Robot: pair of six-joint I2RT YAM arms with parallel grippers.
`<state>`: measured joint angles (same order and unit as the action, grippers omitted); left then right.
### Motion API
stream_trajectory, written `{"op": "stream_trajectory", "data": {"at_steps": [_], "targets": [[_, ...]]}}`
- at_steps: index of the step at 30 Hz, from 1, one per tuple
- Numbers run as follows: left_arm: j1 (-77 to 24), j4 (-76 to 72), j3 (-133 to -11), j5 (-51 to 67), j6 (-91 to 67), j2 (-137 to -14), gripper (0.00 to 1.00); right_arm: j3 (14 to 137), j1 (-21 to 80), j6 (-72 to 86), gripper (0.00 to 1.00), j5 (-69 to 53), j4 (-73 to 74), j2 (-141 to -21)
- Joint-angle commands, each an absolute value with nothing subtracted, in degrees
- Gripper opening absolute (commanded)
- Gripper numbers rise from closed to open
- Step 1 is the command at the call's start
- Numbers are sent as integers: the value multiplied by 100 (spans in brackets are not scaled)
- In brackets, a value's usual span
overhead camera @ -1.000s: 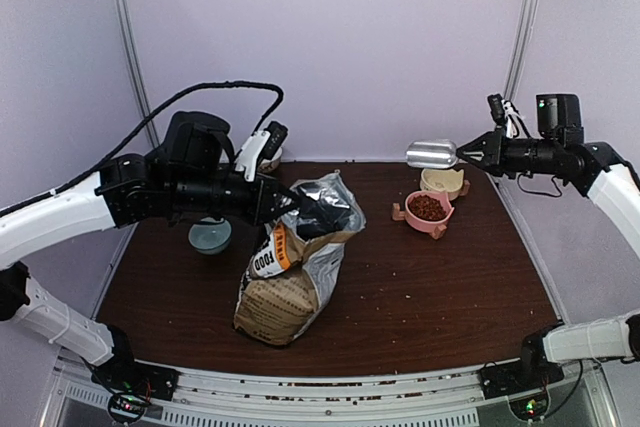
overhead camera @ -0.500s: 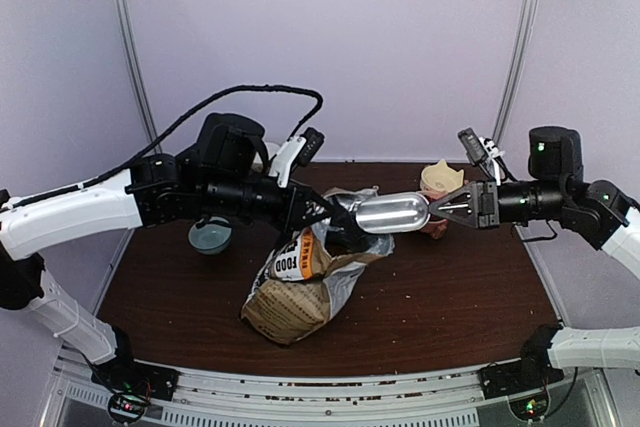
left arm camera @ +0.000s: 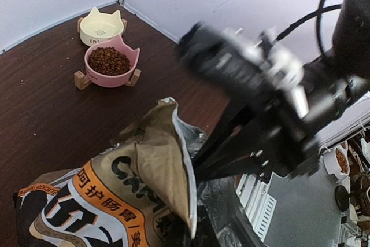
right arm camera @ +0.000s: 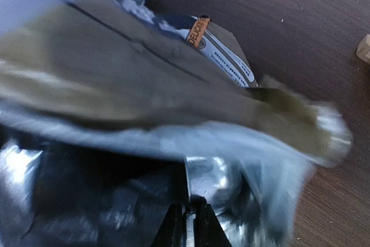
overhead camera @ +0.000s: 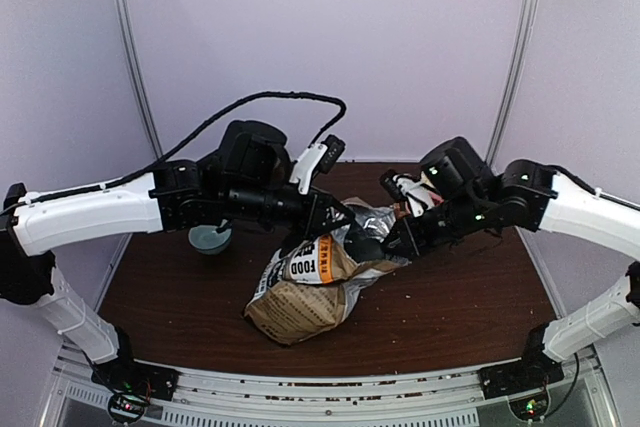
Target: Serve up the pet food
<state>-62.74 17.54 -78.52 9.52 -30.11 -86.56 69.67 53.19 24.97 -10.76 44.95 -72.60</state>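
The brown kraft pet food bag (overhead camera: 300, 297) leans on the table with its foil-lined mouth open to the right. My left gripper (overhead camera: 335, 227) is shut on the bag's top rim and holds the mouth open; in the left wrist view it (left arm camera: 193, 238) grips the rim of the bag (left arm camera: 115, 201). My right gripper (overhead camera: 395, 244) is shut on a metal scoop and reaches into the mouth. In the right wrist view the gripper (right arm camera: 186, 224) holds the scoop (right arm camera: 202, 186) inside the foil lining. Kibble (left arm camera: 108, 61) fills a pink cat-ear bowl.
A cream cat-ear bowl (left arm camera: 101, 26) stands behind the pink bowl (left arm camera: 130, 56) at the back right. A grey-blue bowl (overhead camera: 210, 239) sits at the back left. Stray pellets lie on the dark wood table (overhead camera: 450, 297). Frame posts stand at the back.
My right arm has swung left from above the bowls and pushed the scoop into the bag's mouth. My left arm has drawn the bag's top rightward, tilting the bag more.
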Motion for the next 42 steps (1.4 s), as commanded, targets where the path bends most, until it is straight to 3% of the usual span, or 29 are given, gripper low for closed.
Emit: {"op": "stream_trajectory", "data": {"at_steps": [1,10,24,32,42], "targets": [[-6302,971,-8038,1142,-2988,-8803,0,6690,5492,3086,0,56,4580,-8421],[-6313,365,-7754,1552,-3102,-9107,0,6199,5565,3828,0,-2236,1754,-9287],[-6311,165,-7667,1644,-3123,-9041,0,5007,5171,5251,0,-4056,-1217,-8674],[-6311,320,-7462,1197,-3105,-8511,0,4493,4798,5963,0,-4364,-1827,-7833],[-6311,659,-7189,483,-2972,-7678,0,3854,4168,6385,0,-4303,-1304,-6321]]}}
